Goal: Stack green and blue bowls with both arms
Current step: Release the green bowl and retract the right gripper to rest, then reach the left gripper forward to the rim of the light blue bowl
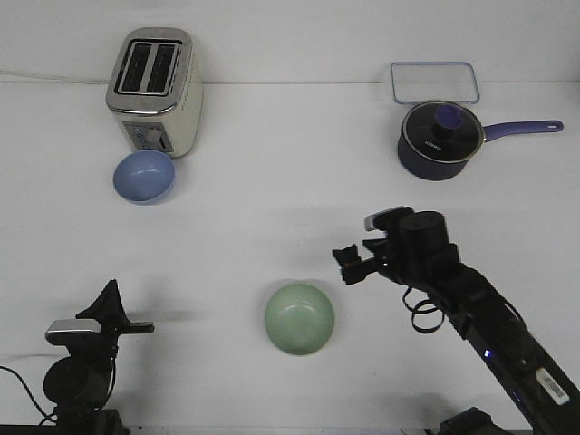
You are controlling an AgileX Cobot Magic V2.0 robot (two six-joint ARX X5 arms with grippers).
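The pale green bowl (pixel 299 318) sits upright and empty on the white table near the front, at the middle. The light blue bowl (pixel 144 176) sits upright at the back left, right in front of the toaster. My right gripper (pixel 348 264) hovers just right of and slightly behind the green bowl, apart from it. Its fingers look spread, with nothing between them. My left gripper (pixel 122 313) is low at the front left corner, far from both bowls and holding nothing. Its fingers overlap from this angle.
A cream and silver toaster (pixel 154 91) stands at the back left, touching or almost touching the blue bowl. A dark blue saucepan (pixel 441 138) with a glass lid stands at the back right, its handle pointing right. A clear rectangular container (pixel 435 82) is behind it.
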